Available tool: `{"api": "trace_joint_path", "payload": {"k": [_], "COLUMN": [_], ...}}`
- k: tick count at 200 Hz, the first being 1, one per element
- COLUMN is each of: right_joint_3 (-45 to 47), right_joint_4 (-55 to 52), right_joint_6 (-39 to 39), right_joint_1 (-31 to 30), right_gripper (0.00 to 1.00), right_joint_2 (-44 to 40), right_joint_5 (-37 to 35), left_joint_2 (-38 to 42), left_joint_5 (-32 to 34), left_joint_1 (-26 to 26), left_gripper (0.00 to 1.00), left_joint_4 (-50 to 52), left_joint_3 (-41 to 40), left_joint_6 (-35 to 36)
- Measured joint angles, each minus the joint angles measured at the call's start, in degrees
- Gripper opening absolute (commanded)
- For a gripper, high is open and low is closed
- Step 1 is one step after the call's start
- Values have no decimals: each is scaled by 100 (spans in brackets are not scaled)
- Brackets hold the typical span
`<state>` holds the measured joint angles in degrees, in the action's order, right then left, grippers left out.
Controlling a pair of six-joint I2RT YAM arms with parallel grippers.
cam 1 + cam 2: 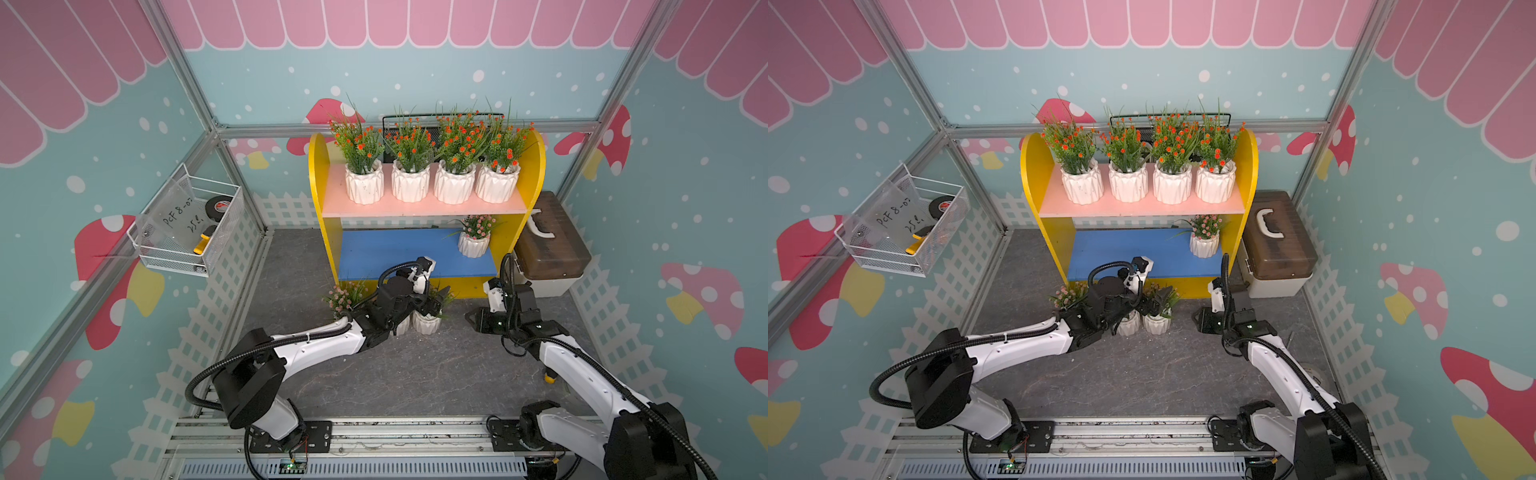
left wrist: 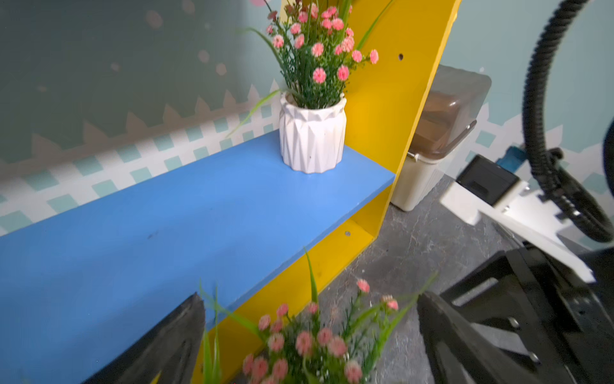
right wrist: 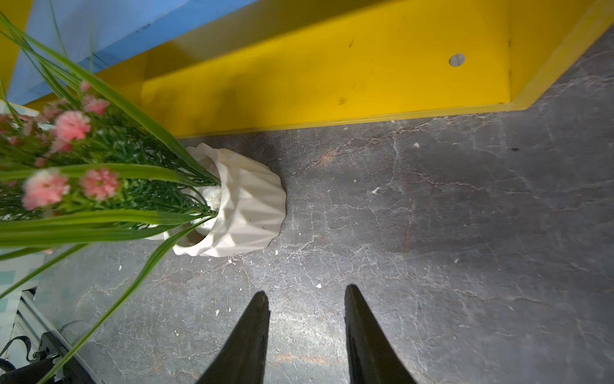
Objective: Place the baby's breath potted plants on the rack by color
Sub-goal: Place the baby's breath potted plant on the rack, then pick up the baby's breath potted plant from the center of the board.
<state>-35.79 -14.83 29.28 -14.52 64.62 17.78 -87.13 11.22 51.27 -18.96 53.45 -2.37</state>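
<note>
Left pincer spread wide astride pink-flowered green sprigs at bottom centre; right pincer parted, empty.

Blue board bare beside lone pot

Both top views look steeply down from high above the near edge of the counter, facing the far wall, and share nearly the whole scene, including the rack. The left wrist camera sits close behind the left end effector, facing far and right along the blue lower board. The right wrist camera looks down past the right end effector at close range; both wrist views share the rack's yellow front rail.
</note>
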Motion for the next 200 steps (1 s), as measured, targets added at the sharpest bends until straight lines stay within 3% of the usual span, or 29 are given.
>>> {"api": "trace_joint_path", "payload": {"k": [95, 143, 200], "right_joint_3": [-529, -782, -1025], "right_joint_4": [553, 649, 734], "right_joint_6": [20, 20, 20], "right_joint_1": [-562, -839, -1049], "right_gripper": [31, 30, 29], "right_joint_2": [935, 1338, 1692], "right_joint_5": [-208, -291, -428], "left_joint_2": [1934, 2465, 2511], "left_joint_5": [468, 573, 575], "left_joint_1": [96, 96, 96], "left_gripper": [97, 97, 97], "left_joint_4": [28, 24, 26], "left_joint_3": [-2297, -2684, -2745], "left_joint_6": [-389, -498, -516]}}
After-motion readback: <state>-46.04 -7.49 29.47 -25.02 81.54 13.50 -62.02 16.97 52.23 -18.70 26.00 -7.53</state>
